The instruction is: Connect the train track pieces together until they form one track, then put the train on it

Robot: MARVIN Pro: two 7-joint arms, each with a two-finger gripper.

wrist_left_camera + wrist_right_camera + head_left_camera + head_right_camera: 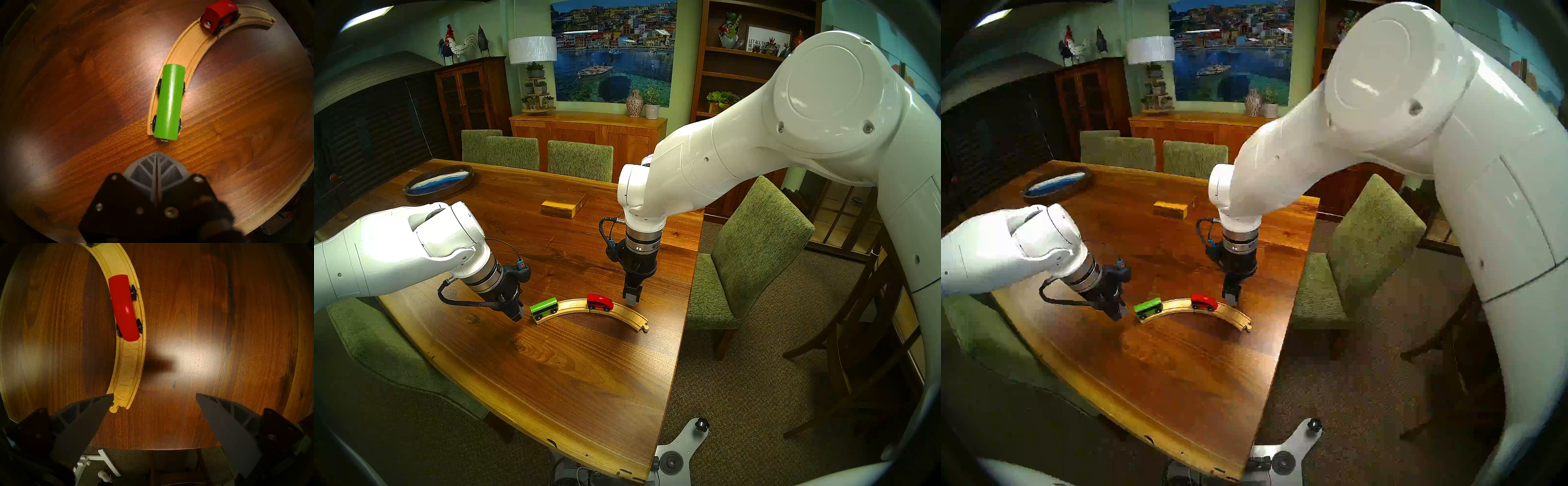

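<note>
A dining room with green chairs and a sideboard frames the dark wooden surface (572, 373) where the work sits near the front edge.

The left end effector (156, 153) has its 2 fingers pressed together, empty, tilted steeply down and poised just off the near end of the track. Directly ahead of its tips, a short gap away, is the green carriage (169, 101), its long axis in line with the direction the fingers point, sitting at the very end of the one track (575, 305) with its wheels in the grooves.

The right end effector (153, 401) points straight down with fingers spread wide, holding nothing, hovering beside the other half of the arc. The red engine (124, 308) stands on the rails further along, apart from the carriage.

Both curves look joined and both cars are on the rails, so the task seems nearly done. If the carriage is to be nudged toward the engine, the left arm is the nearer.
</note>
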